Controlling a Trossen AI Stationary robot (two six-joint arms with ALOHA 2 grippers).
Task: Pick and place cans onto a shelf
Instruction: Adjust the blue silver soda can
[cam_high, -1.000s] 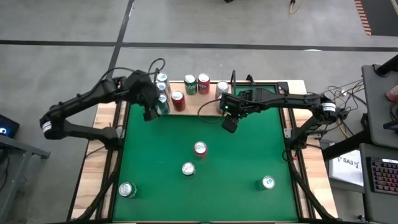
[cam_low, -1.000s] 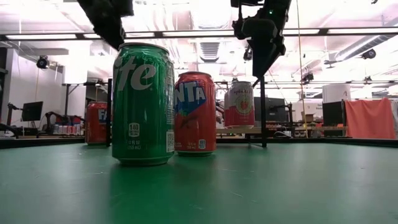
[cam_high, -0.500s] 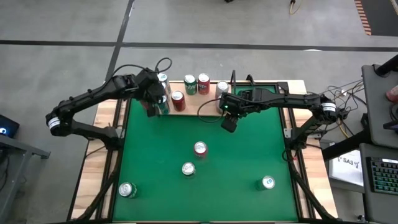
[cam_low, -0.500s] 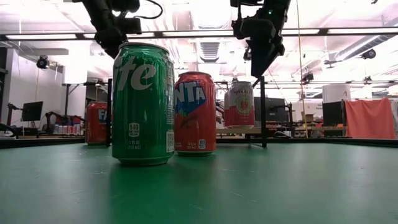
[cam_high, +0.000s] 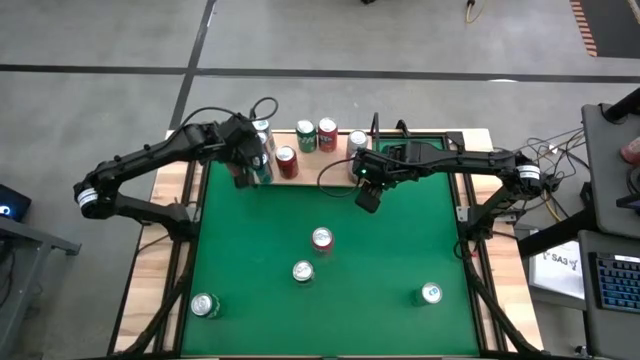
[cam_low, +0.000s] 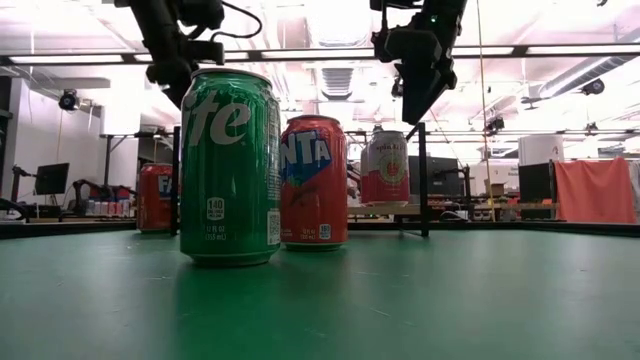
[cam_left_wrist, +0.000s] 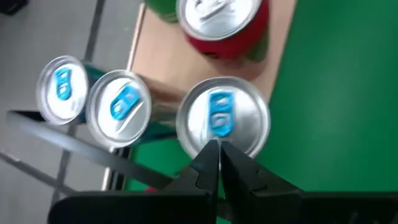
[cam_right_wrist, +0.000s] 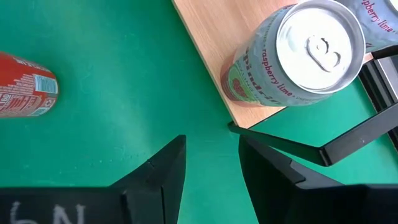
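The shelf, a light-wood board, lies along the green table's far edge and carries several upright cans. My left gripper is shut with nothing between its fingers. It hangs above a blue-tabbed can at the shelf's left end. My right gripper stands open over the green mat, just in front of the shelf's near edge. There a pink-and-green can stands on its base. Loose cans stand on the mat: red, green, and two near the front.
Two more blue-tabbed cans and a red one crowd the shelf's left end. Black wire uprights stand at the shelf's ends. In the low view the green can and red can stand nearest the camera.
My left gripper, still shut, has swung a little toward the table's far edge and the cans at the shelf's left end. It has sunk slightly and its wrist has turned. No can has moved.
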